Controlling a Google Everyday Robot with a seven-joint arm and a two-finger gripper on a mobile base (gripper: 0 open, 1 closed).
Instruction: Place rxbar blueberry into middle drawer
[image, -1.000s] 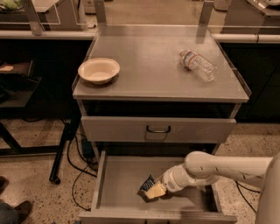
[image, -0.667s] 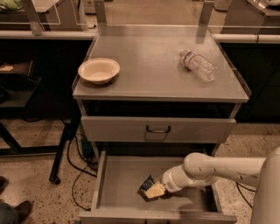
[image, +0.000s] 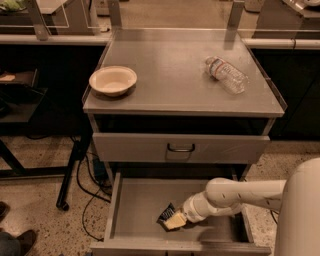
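The middle drawer (image: 140, 210) is pulled open below the cabinet, a wide shallow grey tray with low walls. My gripper (image: 172, 220) reaches in from the right on a white arm and sits low over the drawer floor near its middle. A small dark bar, the rxbar blueberry (image: 165, 213), shows at the gripper's tan fingertips, just above or on the floor. Whether the fingers still clamp it cannot be made out.
A closed drawer front with a dark loop handle (image: 181, 148) is above the open drawer. On the cabinet top stand a cream bowl (image: 113, 80) at left and a clear water bottle (image: 226, 74) lying at right. Cables (image: 87, 185) and a stand leg are at the left.
The gripper with the bar has shifted very slightly left and down inside the drawer; otherwise nothing has moved.
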